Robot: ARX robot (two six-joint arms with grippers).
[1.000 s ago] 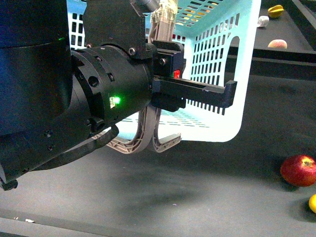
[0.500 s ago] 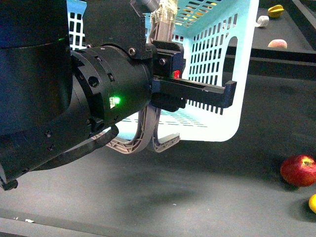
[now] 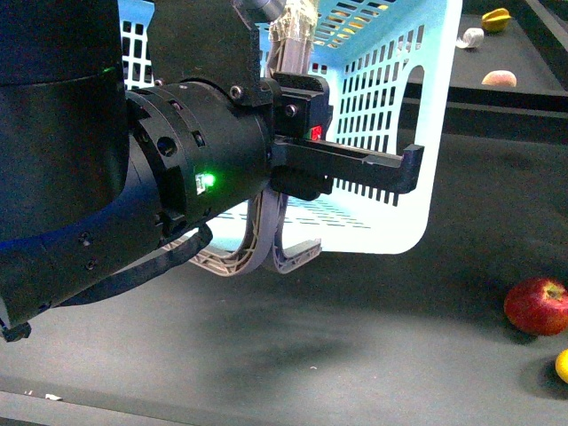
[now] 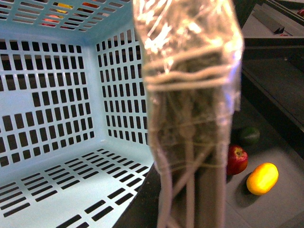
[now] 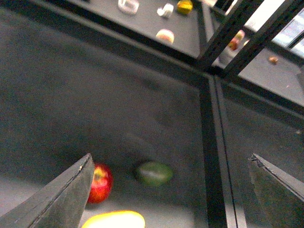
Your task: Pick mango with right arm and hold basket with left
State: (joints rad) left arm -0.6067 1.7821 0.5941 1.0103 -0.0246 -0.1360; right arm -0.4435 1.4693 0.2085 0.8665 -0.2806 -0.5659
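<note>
Below my right gripper point(image 5: 171, 156), spread wide and empty, the mango point(image 5: 114, 220) lies close to 1 finger point(image 5: 57, 199), beside the apple point(image 5: 99, 183). My left gripper point(image 3: 404, 170) pinches the 2 taped handles point(image 3: 266, 244) of the tilted basket point(image 3: 390, 115).

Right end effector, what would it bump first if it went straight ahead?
Probably the green fruit, or the dark table beside it, which sits almost between the open right end effector's fingers. Depth is unclear.

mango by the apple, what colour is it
Plain yellow-orange mango, clearest in the left wrist view.
</note>
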